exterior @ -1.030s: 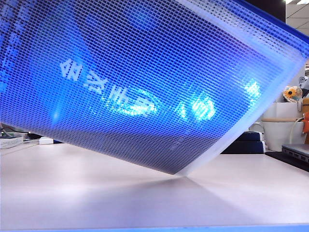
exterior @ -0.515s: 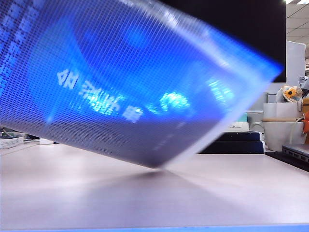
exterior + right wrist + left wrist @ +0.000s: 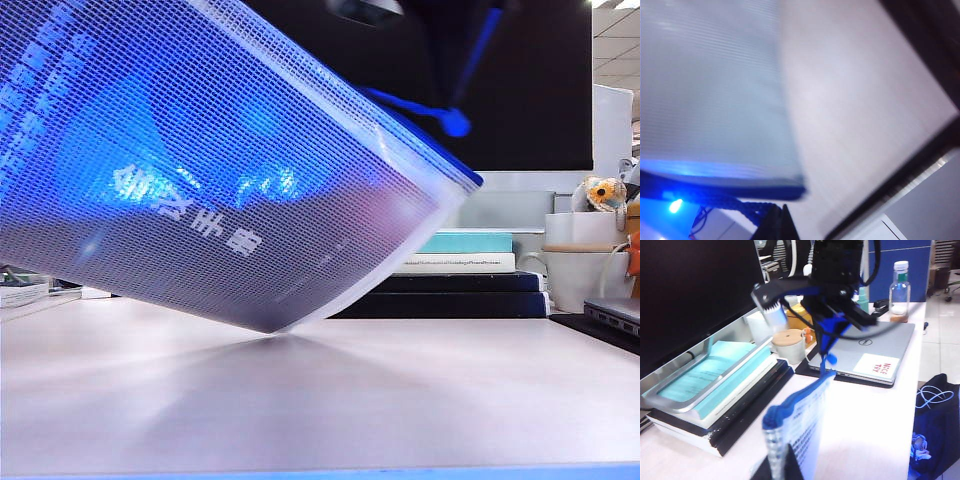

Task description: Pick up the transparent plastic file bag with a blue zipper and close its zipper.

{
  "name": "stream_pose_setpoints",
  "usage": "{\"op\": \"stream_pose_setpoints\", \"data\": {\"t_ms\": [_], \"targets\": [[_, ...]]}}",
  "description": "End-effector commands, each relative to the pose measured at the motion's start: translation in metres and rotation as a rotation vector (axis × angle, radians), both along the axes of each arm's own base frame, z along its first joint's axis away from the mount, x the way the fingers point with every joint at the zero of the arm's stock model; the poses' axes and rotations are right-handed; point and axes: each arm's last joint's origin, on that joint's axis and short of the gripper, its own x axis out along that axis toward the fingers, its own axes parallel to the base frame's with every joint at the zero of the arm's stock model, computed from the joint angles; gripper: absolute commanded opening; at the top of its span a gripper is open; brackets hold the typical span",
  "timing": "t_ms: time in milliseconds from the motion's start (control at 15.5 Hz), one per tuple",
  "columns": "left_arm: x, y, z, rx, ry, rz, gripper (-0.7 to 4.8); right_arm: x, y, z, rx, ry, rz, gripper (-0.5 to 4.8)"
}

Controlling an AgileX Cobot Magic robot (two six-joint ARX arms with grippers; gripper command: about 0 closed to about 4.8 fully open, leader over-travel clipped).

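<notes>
The file bag (image 3: 200, 170) is lifted off the table (image 3: 330, 400) and fills the near left of the exterior view, tilted, with its lowest corner just above or perhaps touching the tabletop; contact cannot be confirmed. The zipper (image 3: 425, 150) runs along the upper edge, which slopes down to the right.

In the left wrist view, the left gripper (image 3: 777, 460) sits at the near end of the bag, jaws clenched on the zipper edge (image 3: 790, 407). At the far end, the right gripper (image 3: 830, 335) is closed on the blue pull cord (image 3: 827, 355), which leads back up to the zipper, short of its end. The right wrist view shows the same cord (image 3: 725, 200) beside the bag's corner (image 3: 715, 100), and the fingertips are visible despite the blur.

Judged step: the pull is near the end of the zipper, so the closing stroke appears almost complete. The next move calls for confirming full closure, then opening the right grip and after it the left, with the bag still raised.

Behind stand a monitor (image 3: 520, 80), stacked books (image 3: 465, 265) and a laptop (image 3: 870, 352).
</notes>
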Motion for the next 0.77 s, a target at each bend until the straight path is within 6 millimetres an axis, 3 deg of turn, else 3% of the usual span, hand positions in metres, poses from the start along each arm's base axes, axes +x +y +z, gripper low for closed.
{"op": "stream_pose_setpoints", "data": {"t_ms": [64,129,386,579,708,772], "targets": [[0.000,0.001,0.003,0.000,-0.028,0.010,-0.05,0.012,-0.019,0.001,-0.009,-0.009,-0.081,-0.05],[0.000,0.001,0.003,0.000,-0.030,0.013,-0.05,0.016,-0.026,-0.001,-0.022,-0.005,-0.108,-0.05],[0.001,0.006,0.003,0.001,-0.029,0.053,-0.05,0.024,-0.041,-0.055,-0.158,0.061,-0.173,-0.05],[0.003,0.007,0.002,0.006,-0.022,0.092,-0.05,0.027,-0.036,-0.064,-0.034,0.063,-0.150,-0.04],[0.004,0.008,-0.002,0.036,0.000,0.160,-0.05,0.019,-0.038,-0.046,0.099,0.033,-0.120,2.83],[0.005,0.009,-0.003,0.049,0.008,0.195,-0.05,0.015,-0.039,-0.039,0.131,0.015,-0.111,3.38]]}}
